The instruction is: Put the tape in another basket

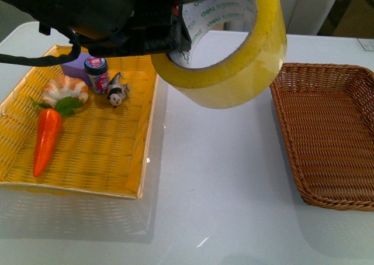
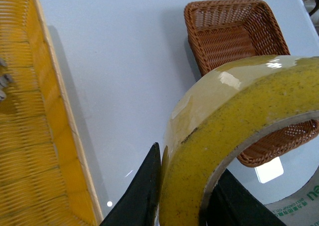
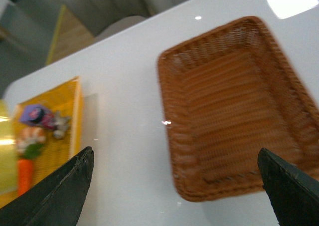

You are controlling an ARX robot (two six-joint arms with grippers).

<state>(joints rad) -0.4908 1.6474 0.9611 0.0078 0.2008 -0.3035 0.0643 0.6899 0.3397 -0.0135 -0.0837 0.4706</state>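
My left gripper (image 1: 175, 40) is shut on the tape (image 1: 234, 72), a wide yellowish roll with a white core and green print. It holds the roll high above the white table, between the yellow tray and the brown wicker basket (image 1: 327, 130). In the left wrist view the tape (image 2: 239, 121) fills the near side, pinched between two black fingers (image 2: 142, 196), with the basket (image 2: 234, 31) beyond it. My right gripper (image 3: 177, 186) is open and empty, high above the near end of the basket (image 3: 234, 111), which is empty.
A shallow yellow woven tray (image 1: 99, 154) on the left holds an orange carrot (image 1: 45, 139), a shrimp toy (image 1: 65, 89), a small jar (image 1: 97, 74), a purple block (image 1: 76, 66) and a small figurine (image 1: 118, 92). Bare white table (image 1: 216, 177) lies between tray and basket.
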